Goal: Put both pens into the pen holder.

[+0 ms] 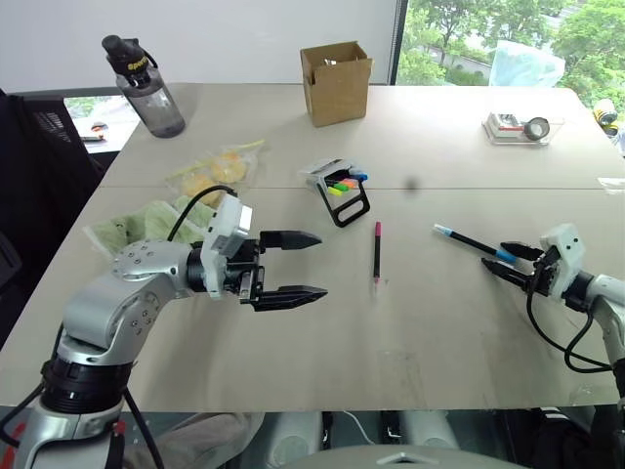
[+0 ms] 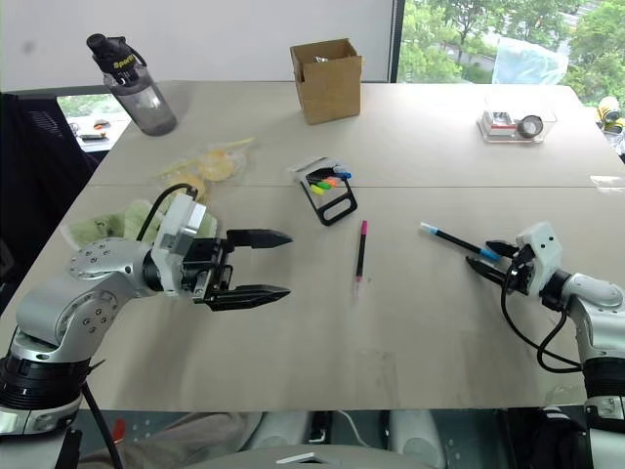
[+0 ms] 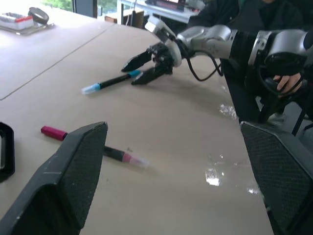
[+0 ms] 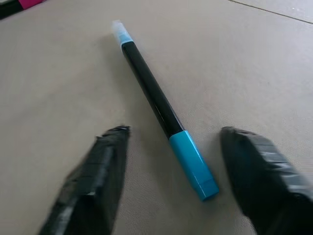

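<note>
Two pens lie on the beige table (image 1: pixel 420 332). The black pen with the magenta-pink end (image 1: pixel 377 252) rests near the middle, pointing away from me. The pen with light blue ends (image 1: pixel 474 242) lies slanted to its right. My right gripper (image 1: pixel 496 256) is low at the table, open, its fingers (image 4: pixel 105 161) on either side of this pen's near blue end (image 4: pixel 193 166) with gaps on both sides. My left gripper (image 1: pixel 317 264) hovers open and level, left of the pink pen, holding nothing. The pen holder (image 1: pixel 342 188), with a black loop frame and coloured markers inside, lies behind the pink pen.
A brown cardboard box (image 1: pixel 335 83) stands at the back centre and a dark water bottle (image 1: pixel 146 88) at the back left. A clear plastic tray (image 1: pixel 522 125) sits at the back right. A plastic bag of yellow items and a green cloth (image 1: pixel 210 176) lie behind my left arm.
</note>
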`<state>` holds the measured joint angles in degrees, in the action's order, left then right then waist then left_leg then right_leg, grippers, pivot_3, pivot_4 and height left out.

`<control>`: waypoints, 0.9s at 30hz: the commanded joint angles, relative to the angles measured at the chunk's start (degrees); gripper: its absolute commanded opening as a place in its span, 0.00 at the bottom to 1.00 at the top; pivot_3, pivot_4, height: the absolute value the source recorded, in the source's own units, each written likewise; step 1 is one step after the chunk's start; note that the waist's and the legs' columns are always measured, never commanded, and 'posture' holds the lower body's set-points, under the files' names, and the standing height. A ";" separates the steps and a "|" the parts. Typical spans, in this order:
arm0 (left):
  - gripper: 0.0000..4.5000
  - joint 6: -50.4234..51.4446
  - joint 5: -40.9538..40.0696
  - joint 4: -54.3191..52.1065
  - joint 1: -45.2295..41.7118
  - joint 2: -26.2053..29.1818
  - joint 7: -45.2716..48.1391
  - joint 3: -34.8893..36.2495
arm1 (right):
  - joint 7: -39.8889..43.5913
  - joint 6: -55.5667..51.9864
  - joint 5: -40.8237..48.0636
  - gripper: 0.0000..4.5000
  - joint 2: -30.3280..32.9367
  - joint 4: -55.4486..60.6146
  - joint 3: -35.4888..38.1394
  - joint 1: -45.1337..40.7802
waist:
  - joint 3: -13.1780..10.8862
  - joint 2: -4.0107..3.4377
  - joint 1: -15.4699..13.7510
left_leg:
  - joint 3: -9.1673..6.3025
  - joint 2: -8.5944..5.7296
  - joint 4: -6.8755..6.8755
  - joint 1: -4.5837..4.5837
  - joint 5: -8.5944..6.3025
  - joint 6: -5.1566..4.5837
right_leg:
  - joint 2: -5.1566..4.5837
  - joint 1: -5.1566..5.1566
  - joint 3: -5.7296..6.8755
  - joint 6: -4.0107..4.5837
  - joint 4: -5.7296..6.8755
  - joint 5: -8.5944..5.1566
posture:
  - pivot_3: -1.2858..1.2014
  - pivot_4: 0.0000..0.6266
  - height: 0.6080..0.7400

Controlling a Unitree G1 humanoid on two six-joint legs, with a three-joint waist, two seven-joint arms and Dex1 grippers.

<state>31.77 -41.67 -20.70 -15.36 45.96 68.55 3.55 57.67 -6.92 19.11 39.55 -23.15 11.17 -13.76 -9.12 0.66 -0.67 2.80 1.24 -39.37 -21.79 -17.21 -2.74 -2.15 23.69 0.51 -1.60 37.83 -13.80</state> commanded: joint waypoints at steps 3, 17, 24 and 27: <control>1.00 -4.16 5.63 2.15 -1.69 0.30 -0.37 -1.71 | 1.40 0.76 0.49 0.10 0.21 0.24 0.56 0.99 | 0.00 0.00 0.00 | 0.00 0.00 0.00 0.00 0.00 -0.01 | 0.00 0.00 0.00 0.00 0.00 0.00 | 0.52 0.24 0.97; 1.00 -8.94 16.32 9.35 -6.00 -7.92 -10.10 -5.38 | -0.24 -1.17 5.88 0.00 0.08 9.59 5.33 5.20 | 0.00 0.00 -0.10 | -0.01 0.00 0.00 -0.05 -0.01 -0.01 | -0.05 0.00 0.02 -0.01 -0.03 0.01 | 0.52 0.24 0.97; 1.00 4.97 2.58 7.66 -8.93 -25.01 -22.98 -2.08 | -6.15 -14.90 24.16 0.00 -5.50 34.65 9.48 10.46 | -0.04 0.02 -0.05 | -0.11 0.03 -0.06 -0.07 -0.01 -0.02 | -0.31 0.00 0.07 -0.04 0.09 0.03 | 0.52 0.24 0.97; 1.00 10.07 -5.81 9.52 -12.29 -31.28 -26.12 0.74 | -9.76 -19.58 30.44 0.00 -7.88 43.40 8.53 11.77 | -0.04 0.02 -0.06 | -0.23 0.04 -0.07 -0.08 0.00 0.00 | -0.34 0.00 0.17 -0.04 0.12 0.03 | 0.52 0.24 0.97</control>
<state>39.28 -41.53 -10.56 -25.66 16.37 44.20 1.26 50.07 -24.15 44.95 32.07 14.48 18.84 -2.50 -9.16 0.68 -0.73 2.57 1.26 -39.44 -21.88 -17.21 -2.73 -2.50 23.69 0.69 -1.64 37.95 -13.77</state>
